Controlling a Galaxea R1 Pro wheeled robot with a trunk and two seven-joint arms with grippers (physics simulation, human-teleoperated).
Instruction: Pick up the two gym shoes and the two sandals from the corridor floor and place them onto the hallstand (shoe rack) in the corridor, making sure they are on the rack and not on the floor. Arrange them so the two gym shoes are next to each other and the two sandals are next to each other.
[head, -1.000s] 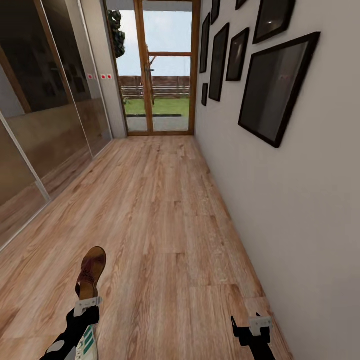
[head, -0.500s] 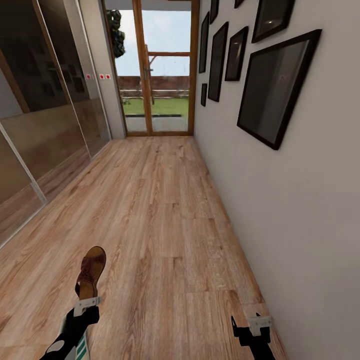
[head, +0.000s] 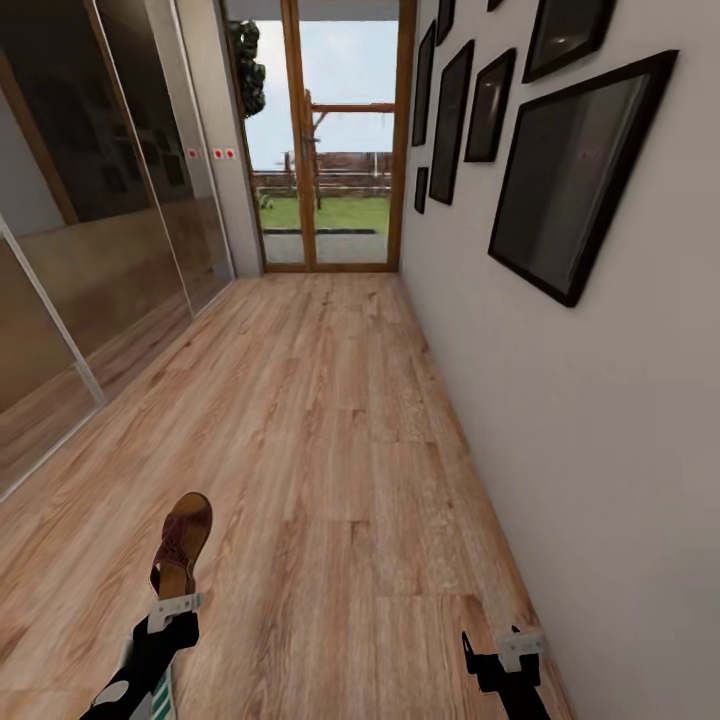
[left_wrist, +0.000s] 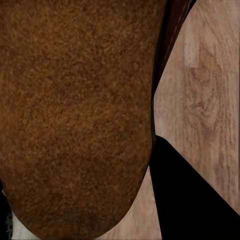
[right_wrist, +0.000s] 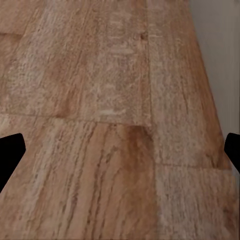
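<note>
Both arms are black, each with a pale grey bracket near its claw.

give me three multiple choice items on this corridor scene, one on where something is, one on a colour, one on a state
1. Where is the sandal in the head view?
A. just ahead of the left end effector
B. beside the right end effector
C. against the glass door

2. What colour are the picture frames on the right wall?
A. white
B. black
C. gold

3. How do the right end effector's fingers stand?
A. shut on a shoe
B. shut with nothing between
C. spread apart over bare floor

Answers:
1. A, the brown sandal juts from the left arm's tip.
2. B, every frame on that wall is dark black.
3. C, the right wrist view shows the fingertips at opposite edges with only wood planks between.
</note>
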